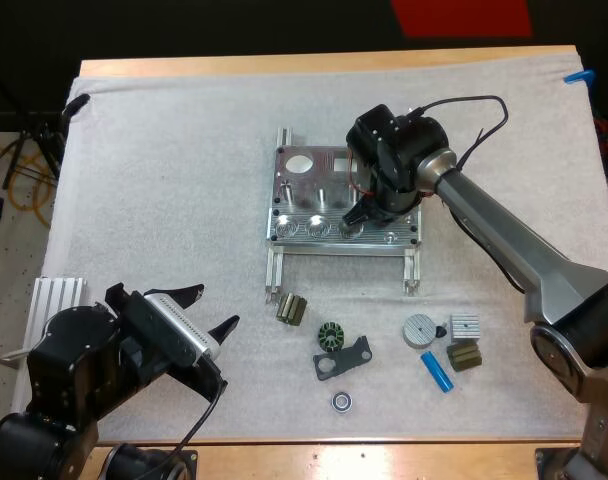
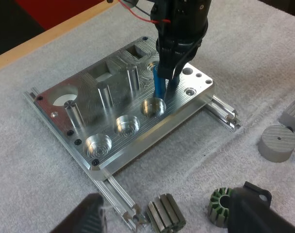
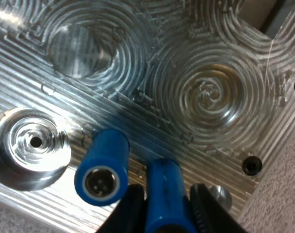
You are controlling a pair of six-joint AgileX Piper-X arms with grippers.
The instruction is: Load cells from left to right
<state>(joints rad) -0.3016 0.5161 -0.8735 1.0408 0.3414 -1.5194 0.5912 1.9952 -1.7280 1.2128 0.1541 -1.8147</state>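
Note:
A metal fixture [image 1: 304, 195] lies mid-mat with three empty round pockets [image 2: 126, 125] along the left of its front row. My right gripper [image 1: 360, 212] hovers over the right end of that row, shut on a blue cylinder [image 3: 163, 194] that points down at the plate. A second blue cylinder [image 3: 101, 167] stands upright just beside the held one, its end toward the camera; whether it sits in a pocket I cannot tell. A third blue cylinder [image 1: 436, 370] lies on the mat at the front right. My left gripper [image 1: 209, 315] is open near the front left, holding nothing.
In front of the fixture lie small parts: a ribbed dark piece [image 1: 292, 309], a green ring [image 1: 330, 337], a black bracket [image 1: 344, 360], a bearing [image 1: 342, 402], a grey disc [image 1: 418, 330] and a finned block [image 1: 464, 326]. A silver rail [image 1: 56, 300] lies at the left edge.

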